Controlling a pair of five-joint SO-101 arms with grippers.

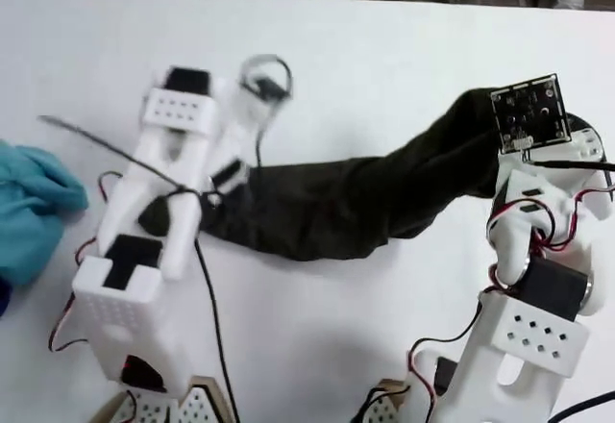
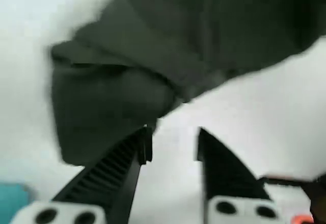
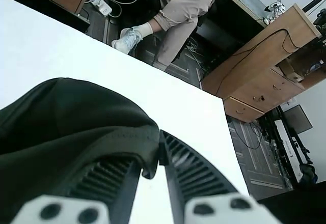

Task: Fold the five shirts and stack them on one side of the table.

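Observation:
A dark shirt (image 1: 336, 202) lies bunched in a long band across the middle of the white table (image 1: 384, 48). Its right end is lifted, and my right gripper (image 3: 160, 155) is shut on a fold of that dark shirt (image 3: 76, 127); in the high view it sits under the camera board (image 1: 527, 113). My left gripper (image 2: 173, 145) is open just short of the left end of the dark shirt (image 2: 117, 91), with bare table between its fingers. In the high view the left gripper (image 1: 229, 178) is close to the shirt's left end. A teal shirt (image 1: 34, 211) lies crumpled at the left edge.
Black and red cables (image 1: 207, 288) run along both arms near the front edge. The far half of the table is bare white. Beyond the far edge are wooden drawers (image 3: 249, 96) and a seated person's legs (image 3: 178, 10).

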